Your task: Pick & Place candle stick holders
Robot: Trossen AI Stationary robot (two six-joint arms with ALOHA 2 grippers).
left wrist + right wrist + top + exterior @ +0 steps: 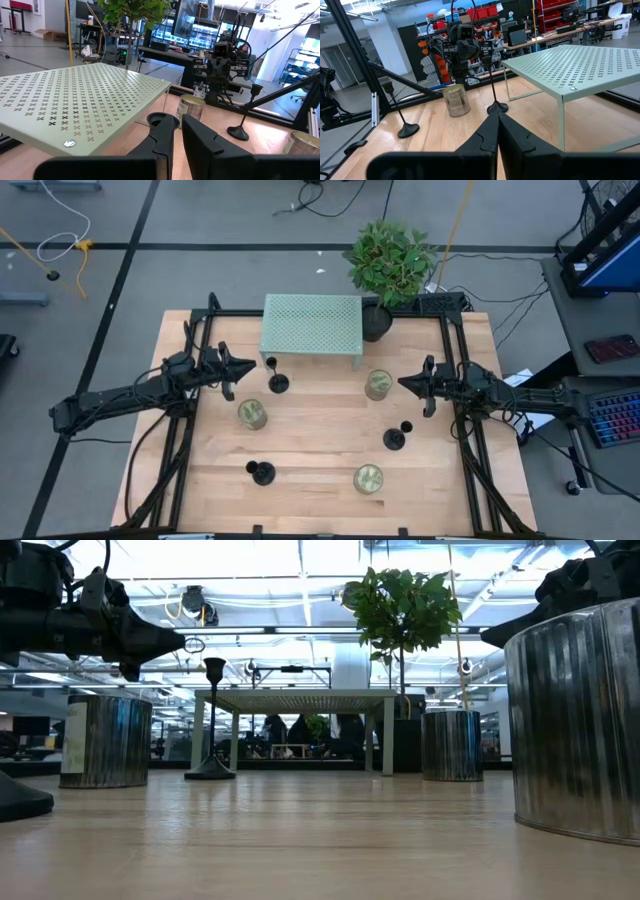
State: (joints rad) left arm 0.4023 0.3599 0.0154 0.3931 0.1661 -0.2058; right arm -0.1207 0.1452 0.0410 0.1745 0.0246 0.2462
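Standing at frame centre [278, 383], right of centre [394, 439] and lower left [262, 473], the candle stick holders look rigid, light and tip-prone, best pinched mid-stem; left gripper [245, 367] barely parted, right gripper [403, 384] closed, both empty.

We reach in from both sides of the table, each dark arm stretched roughly level and pointing toward the middle. Our left gripper [240, 367] hangs in the air over the left half of the table, its wrist straight, the two fingers [165, 137] standing a narrow gap apart with nothing between them. Our right gripper [408, 385] hovers over the right half at about the same height, facing the left one, its fingers [492, 132] pressed together and holding nothing. Both grippers sit well clear of the tabletop.
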